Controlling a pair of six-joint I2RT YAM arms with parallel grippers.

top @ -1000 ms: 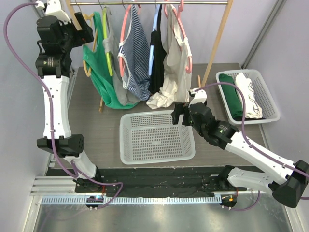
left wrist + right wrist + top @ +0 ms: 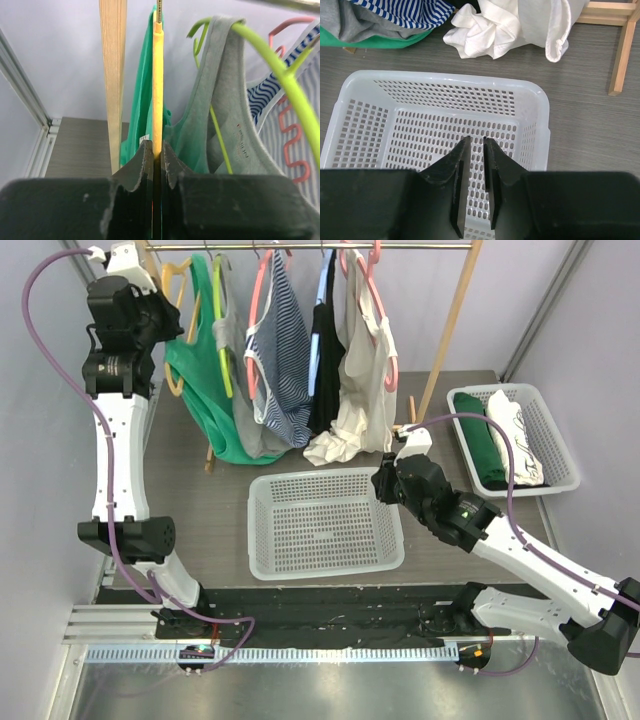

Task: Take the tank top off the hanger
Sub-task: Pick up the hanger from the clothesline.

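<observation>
My left pincer (image 2: 156, 150) is now clamped on the yellow hanger (image 2: 157, 90), having closed since a second ago. Green top (image 2: 200, 390) still hangs there. Right pincer (image 2: 474, 150), nearly together, stayed over the basket (image 2: 535, 100).

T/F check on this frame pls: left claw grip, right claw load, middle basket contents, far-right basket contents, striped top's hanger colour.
1. The left claw is shut on the yellow hanger. True.
2. The right claw holds a white garment. False: it holds nothing, its fingers nearly closed above the middle basket.
3. The middle basket already has a tank top in it. False: no clothing lies in it.
4. The far-right basket holds folded green and white clothes. True.
5. The striped top hangs on a green hanger. False: its hanger is pink.
</observation>
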